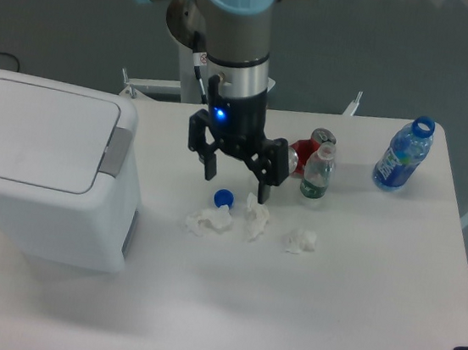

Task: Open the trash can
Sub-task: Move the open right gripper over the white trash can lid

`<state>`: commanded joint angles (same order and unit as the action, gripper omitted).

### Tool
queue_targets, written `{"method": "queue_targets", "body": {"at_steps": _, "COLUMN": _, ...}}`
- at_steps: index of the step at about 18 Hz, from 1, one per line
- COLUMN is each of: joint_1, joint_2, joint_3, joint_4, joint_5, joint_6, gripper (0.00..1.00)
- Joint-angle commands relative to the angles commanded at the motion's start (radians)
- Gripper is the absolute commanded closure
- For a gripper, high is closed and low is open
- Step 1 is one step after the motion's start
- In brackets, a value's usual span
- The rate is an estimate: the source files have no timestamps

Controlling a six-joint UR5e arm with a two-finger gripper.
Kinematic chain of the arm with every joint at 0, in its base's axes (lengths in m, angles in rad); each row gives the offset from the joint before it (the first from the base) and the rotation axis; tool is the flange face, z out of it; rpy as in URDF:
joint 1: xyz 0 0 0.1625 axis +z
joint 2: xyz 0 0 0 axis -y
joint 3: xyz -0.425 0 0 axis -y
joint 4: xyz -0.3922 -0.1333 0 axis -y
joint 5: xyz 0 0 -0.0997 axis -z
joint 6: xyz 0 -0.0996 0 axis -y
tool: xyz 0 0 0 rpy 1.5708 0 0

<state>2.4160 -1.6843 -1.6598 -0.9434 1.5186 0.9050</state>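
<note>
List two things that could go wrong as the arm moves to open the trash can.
1. The open hand hangs well above the crumpled tissues and blue cap; sweeping too low to the left toward the trash can could drag or scatter them.
2. The grey push tab is narrow; a slightly off press might land on the lid and leave it shut.

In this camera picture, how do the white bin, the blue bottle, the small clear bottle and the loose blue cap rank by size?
Largest to smallest:
1. trash can
2. blue bottle
3. small clear bottle, slightly smaller
4. blue cap
</note>
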Motion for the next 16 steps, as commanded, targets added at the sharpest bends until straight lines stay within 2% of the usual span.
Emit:
{"method": "queue_targets", "body": {"at_steps": 9, "joint_1": -0.008, "joint_2": 0.002, "joint_3": 0.040, "joint_4": 0.000, "joint_5": -0.026, "joint_6": -0.097, "gripper": 0.00}}
{"method": "queue_targets", "body": {"at_steps": 16, "joint_1": -0.011, "joint_2": 0.006, "joint_3": 0.074, "joint_4": 0.002, "joint_5": -0.078, "joint_6": -0.262, "gripper": 0.00}}
